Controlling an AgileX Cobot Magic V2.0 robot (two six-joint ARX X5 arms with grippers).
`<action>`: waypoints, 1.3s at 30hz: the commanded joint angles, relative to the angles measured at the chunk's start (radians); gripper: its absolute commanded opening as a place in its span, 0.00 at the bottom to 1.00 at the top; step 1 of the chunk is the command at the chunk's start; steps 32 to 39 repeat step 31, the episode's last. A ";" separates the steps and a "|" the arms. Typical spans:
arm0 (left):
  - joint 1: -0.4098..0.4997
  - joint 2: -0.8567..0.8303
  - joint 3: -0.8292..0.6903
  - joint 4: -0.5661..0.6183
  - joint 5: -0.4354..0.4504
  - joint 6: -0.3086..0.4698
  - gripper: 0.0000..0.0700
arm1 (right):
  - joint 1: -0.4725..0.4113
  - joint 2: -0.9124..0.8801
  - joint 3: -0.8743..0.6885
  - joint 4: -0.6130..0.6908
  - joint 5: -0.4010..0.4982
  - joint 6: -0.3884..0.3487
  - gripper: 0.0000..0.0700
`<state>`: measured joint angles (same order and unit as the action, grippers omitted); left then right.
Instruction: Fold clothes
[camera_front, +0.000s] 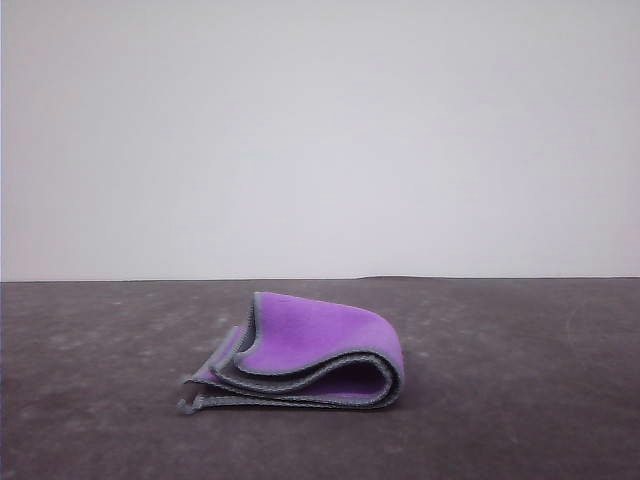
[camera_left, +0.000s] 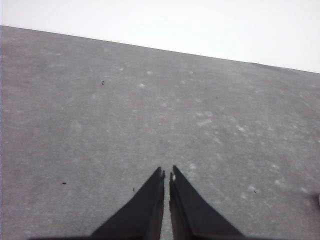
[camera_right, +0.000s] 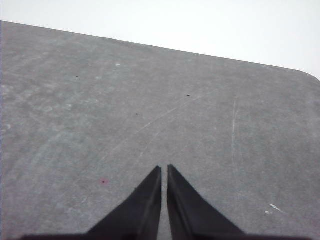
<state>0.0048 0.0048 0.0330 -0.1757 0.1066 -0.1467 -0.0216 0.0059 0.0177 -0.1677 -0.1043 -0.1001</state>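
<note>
The clothes (camera_front: 310, 352), a small cloth with a bright purple face and light grey stitched edging, lie folded in layers on the dark grey table (camera_front: 520, 400) at the middle of the front view, the rounded fold on the right. My left gripper (camera_left: 167, 175) is shut over bare table with nothing in it. In the right wrist view my right gripper (camera_right: 164, 170) is also shut and empty, above bare tabletop.
The table's far edge meets a plain white wall (camera_front: 320, 140). A rounded table corner (camera_right: 310, 75) appears in the right wrist view. Faint scratches and light specks mark the surface.
</note>
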 joint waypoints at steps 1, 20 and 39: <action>0.002 0.000 -0.020 -0.006 -0.002 -0.001 0.01 | -0.001 -0.002 -0.005 0.010 0.001 0.011 0.02; 0.002 0.000 -0.020 -0.006 -0.002 -0.001 0.01 | -0.001 -0.002 -0.005 0.010 0.001 0.011 0.02; 0.002 0.000 -0.020 -0.006 -0.002 -0.001 0.01 | -0.001 -0.002 -0.005 0.010 0.001 0.011 0.02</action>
